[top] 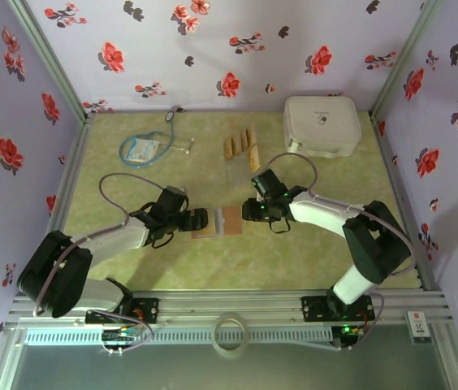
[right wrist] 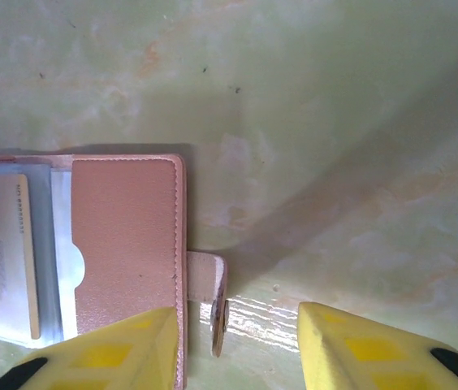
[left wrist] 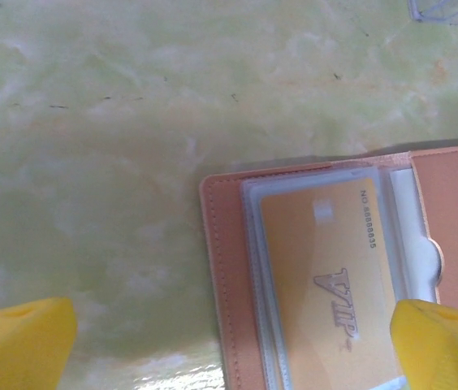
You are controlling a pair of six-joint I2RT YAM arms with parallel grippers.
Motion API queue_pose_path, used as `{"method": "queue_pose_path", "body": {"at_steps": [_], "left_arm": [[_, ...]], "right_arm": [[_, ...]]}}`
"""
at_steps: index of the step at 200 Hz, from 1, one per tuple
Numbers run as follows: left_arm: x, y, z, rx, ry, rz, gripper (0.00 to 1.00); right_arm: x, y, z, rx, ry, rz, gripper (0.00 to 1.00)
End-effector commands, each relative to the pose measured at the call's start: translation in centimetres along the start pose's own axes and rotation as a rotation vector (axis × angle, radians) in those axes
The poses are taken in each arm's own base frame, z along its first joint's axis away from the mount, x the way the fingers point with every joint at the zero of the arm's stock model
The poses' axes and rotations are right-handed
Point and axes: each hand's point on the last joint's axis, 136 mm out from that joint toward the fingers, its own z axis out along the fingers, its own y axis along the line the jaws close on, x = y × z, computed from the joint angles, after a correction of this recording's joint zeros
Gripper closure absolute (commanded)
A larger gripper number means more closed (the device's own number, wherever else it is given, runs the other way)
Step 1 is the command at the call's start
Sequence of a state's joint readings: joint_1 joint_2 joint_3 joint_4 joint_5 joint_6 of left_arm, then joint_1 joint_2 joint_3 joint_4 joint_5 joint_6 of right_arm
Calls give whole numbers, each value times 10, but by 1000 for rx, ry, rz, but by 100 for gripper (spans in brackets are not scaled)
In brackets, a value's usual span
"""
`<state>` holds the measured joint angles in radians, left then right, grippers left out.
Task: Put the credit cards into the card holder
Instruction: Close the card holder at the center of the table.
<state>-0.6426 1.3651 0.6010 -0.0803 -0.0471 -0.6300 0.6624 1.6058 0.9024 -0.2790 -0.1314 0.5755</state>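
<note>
progress check: looks like 1 card is in and the rest are waiting. the card holder (top: 217, 221) lies open and flat right between the 2 grippers. in the left wrist view a gold vip card (left wrist: 326, 276) sits inside 1 of its clear sleeves, so i'd count that 1 as done.

the left gripper (top: 196, 219) is spread as wide as it goes and grasps nothing. 1 finger (left wrist: 22, 341) is over bare table off the holder's outer edge. the other is over the holder's middle next to the vip card, and i can't tell if it's pressing down.

the right gripper (top: 253, 211) has its jaws partly apart with the holder's little clasp tab (right wrist: 211, 284) in the gap. it isn't pinched as far as i can see, so that hand is empty too.

about 4 tan credit cards (top: 243, 144) lie on the table off the far side of the right gripper, away from the arm bases and apart from the holder. none is in either hand.

my guess is most of the job is left: each of those has to be picked up and slid into a sleeve while the holder stays open.
</note>
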Motion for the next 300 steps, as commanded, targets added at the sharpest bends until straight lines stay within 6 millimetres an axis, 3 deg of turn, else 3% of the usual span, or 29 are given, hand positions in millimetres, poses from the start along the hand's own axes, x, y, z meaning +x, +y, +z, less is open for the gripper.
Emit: {"method": "queue_pose_path", "body": {"at_steps": [1,42,98,236,300], "left_arm": [[2,-7,6,22,2,-12,0],[5,-12,13,29,15,-7,0],[5,-27,22,72,24,5,0],[1,-59,32,140,19,28,0],[-13,-71,13,204,-48,30,0]], "right_arm": [[-7,4,5,-11,-6,-18,63],[-7,5,6,-19,1,-20,88],[0,3,7,-33,11,-10,100],[8,4,11,-59,22,7,100],[7,7,14,-76,26,12,100]]}}
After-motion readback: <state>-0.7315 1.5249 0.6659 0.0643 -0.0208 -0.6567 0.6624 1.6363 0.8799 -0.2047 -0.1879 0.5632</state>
